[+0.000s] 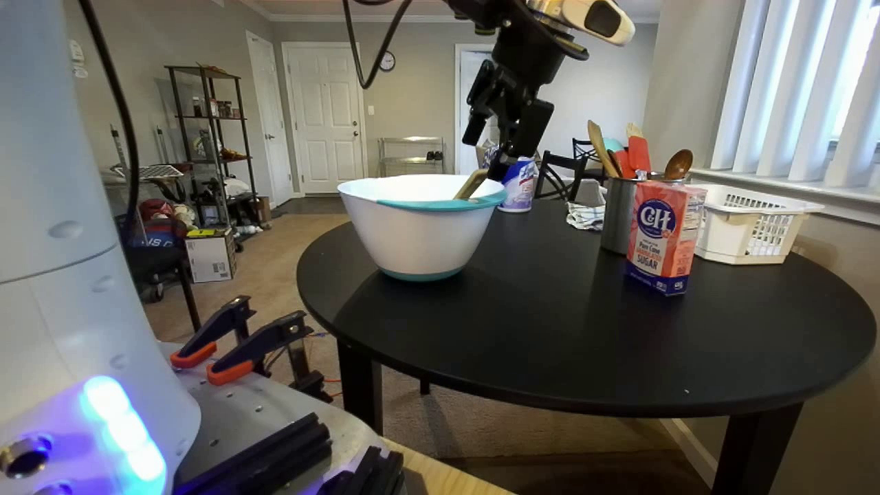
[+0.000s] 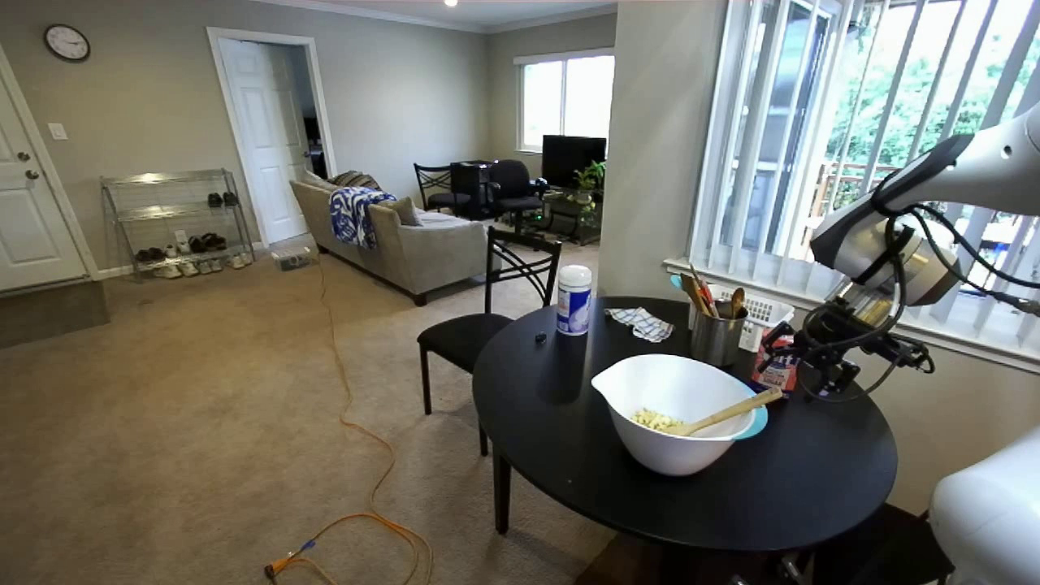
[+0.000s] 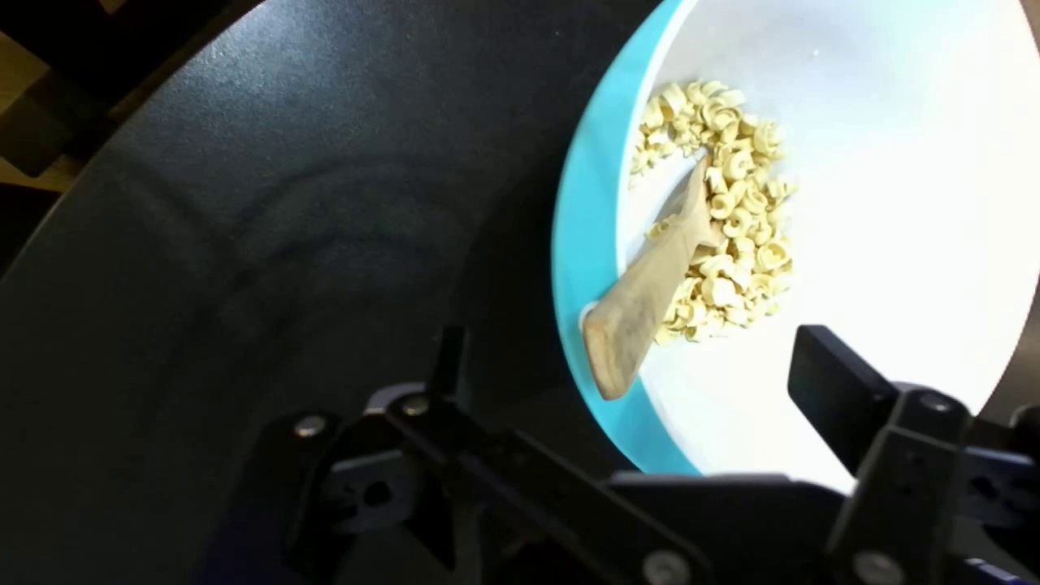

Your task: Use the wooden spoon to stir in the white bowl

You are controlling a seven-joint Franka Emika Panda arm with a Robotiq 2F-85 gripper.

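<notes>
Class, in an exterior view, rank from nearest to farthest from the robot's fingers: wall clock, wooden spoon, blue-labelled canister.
1. Wooden spoon, leaning in the white bowl.
2. Canister, upright on the table, behind the bowl.
3. Wall clock, high on the left.

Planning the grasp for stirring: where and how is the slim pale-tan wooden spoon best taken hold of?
Probably take the wooden spoon by its upper handle, from above, closing the open black gripper across its width. That end slants up above the rim of the large round white bowl, exposed; the lower end reaches among pale-yellow curled pieces.
</notes>
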